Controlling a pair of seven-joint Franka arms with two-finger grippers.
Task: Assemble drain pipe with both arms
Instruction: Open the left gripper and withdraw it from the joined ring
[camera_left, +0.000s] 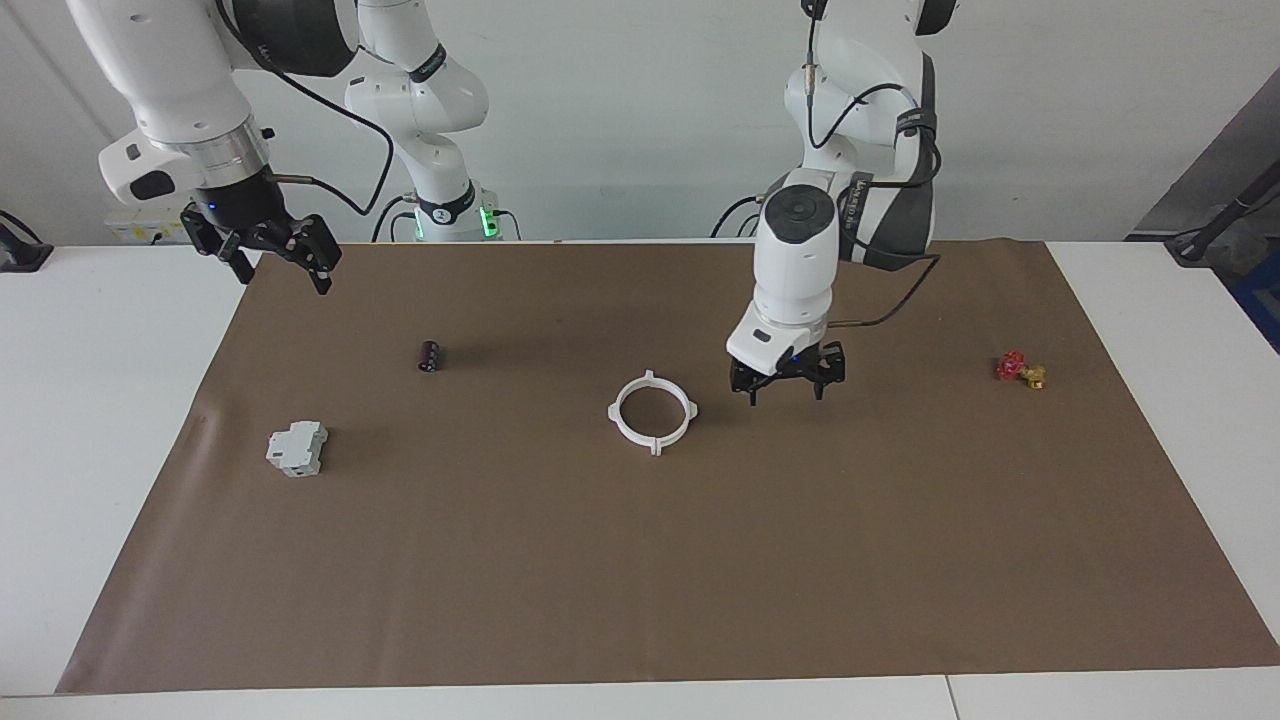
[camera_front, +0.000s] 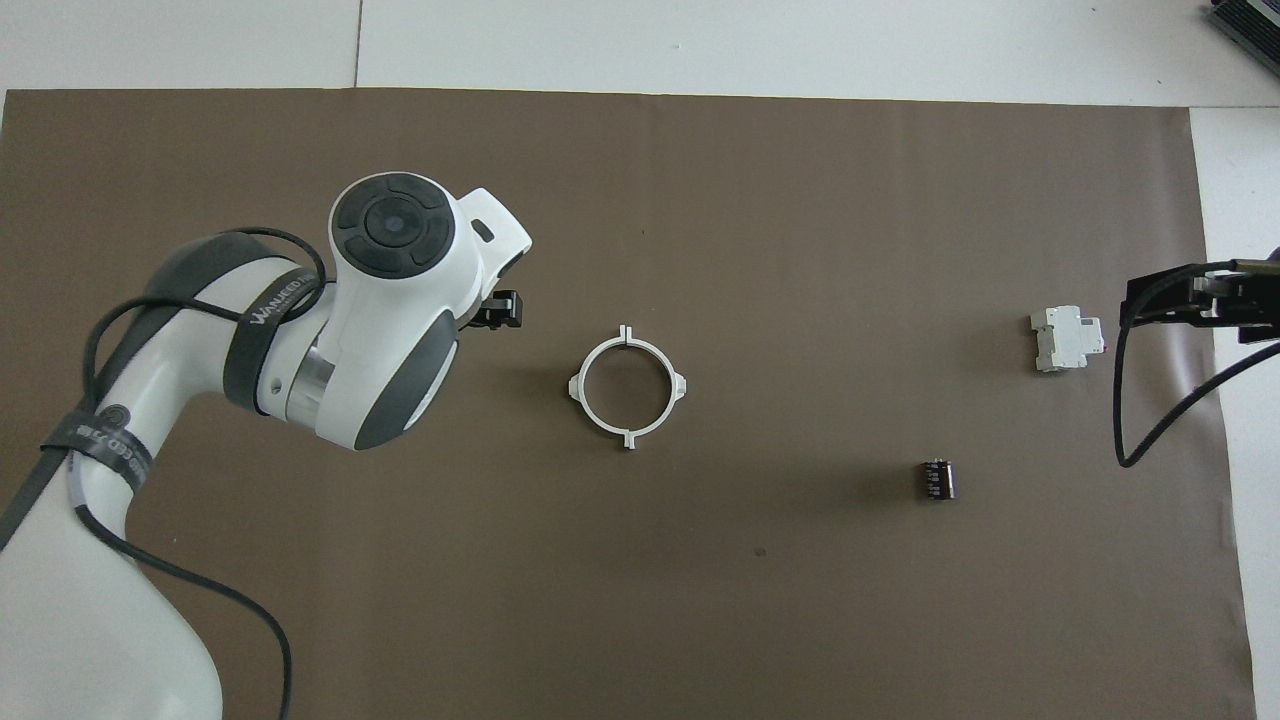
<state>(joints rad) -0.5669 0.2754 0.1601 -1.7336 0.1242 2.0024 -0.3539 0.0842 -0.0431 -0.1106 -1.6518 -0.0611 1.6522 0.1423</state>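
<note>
On mat, drain pipe (camera_left: 651, 412) near released, empty left gripper (camera_left: 786, 386).

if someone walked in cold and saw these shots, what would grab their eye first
Probably the white drain pipe ring, lying whole and alone in the middle of the brown mat. Next, the left arm's tool, open and empty, low over the mat beside the ring toward the left arm's end of the table. The right arm waits with its tool open, raised over the mat's edge at its own end.
</note>
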